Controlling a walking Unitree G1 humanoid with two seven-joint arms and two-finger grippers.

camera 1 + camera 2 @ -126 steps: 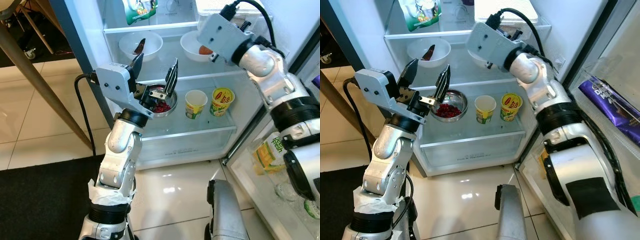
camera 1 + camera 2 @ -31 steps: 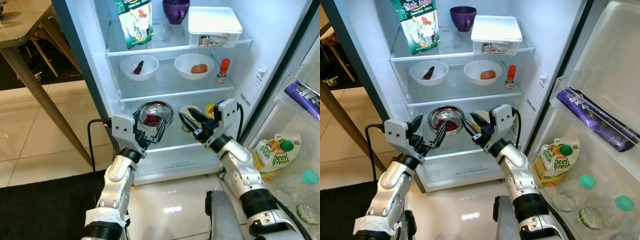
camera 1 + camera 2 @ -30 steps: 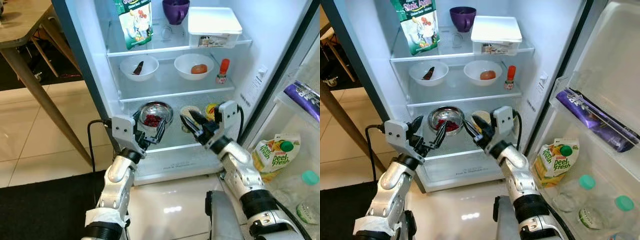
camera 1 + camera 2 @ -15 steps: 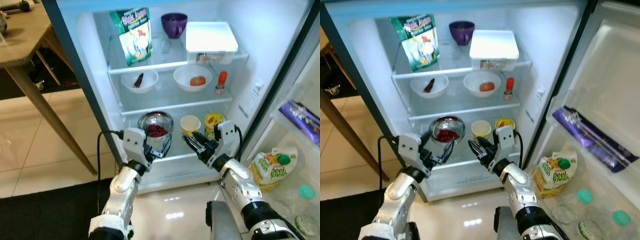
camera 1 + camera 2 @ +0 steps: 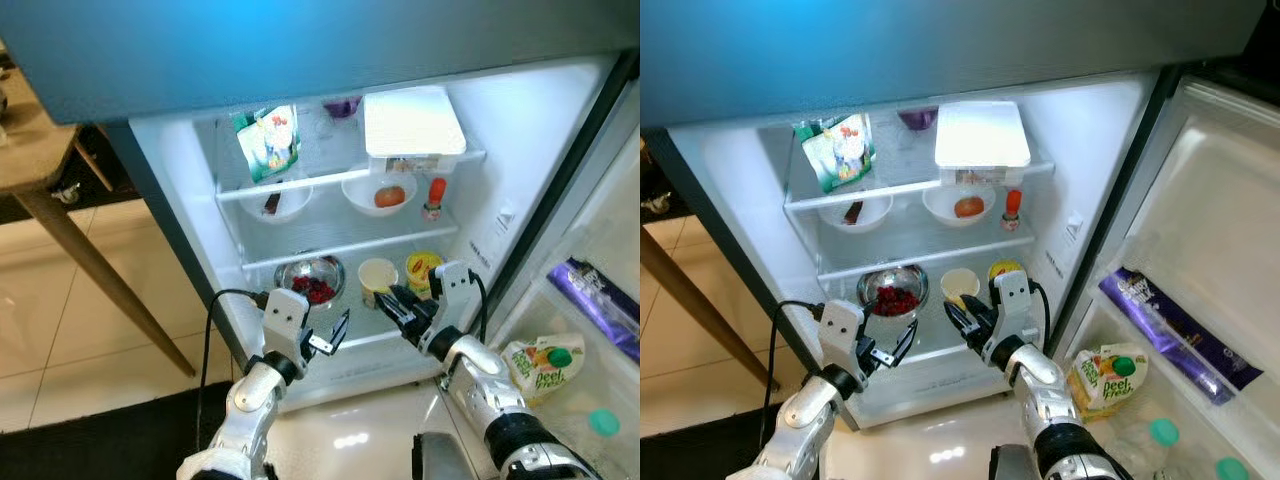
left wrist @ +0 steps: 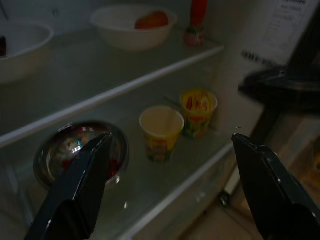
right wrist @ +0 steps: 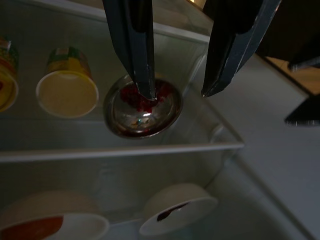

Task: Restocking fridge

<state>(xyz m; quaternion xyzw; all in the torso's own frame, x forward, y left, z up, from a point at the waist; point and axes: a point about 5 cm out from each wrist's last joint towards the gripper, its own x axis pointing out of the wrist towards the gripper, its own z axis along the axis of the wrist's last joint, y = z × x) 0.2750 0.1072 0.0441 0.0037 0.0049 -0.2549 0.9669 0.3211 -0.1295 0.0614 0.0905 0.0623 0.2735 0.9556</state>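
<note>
The fridge stands open. A steel bowl of red berries sits on the lower glass shelf, with two printed yellow cups to its right. My left gripper hovers open and empty just in front of that shelf, below the bowl. In the left wrist view both cups lie between its spread fingers. My right gripper is open and empty in front of the cups; in its wrist view the bowl lies beyond the fingertips.
The middle shelf holds two white bowls and a small red bottle. Above are a green bag and a white lidded box. The open door at right carries a juice carton. A wooden table stands at left.
The camera has backed off and risen, so more of the fridge shows. Both grippers have drawn back out of the shelves and sit lower, open and empty.
</note>
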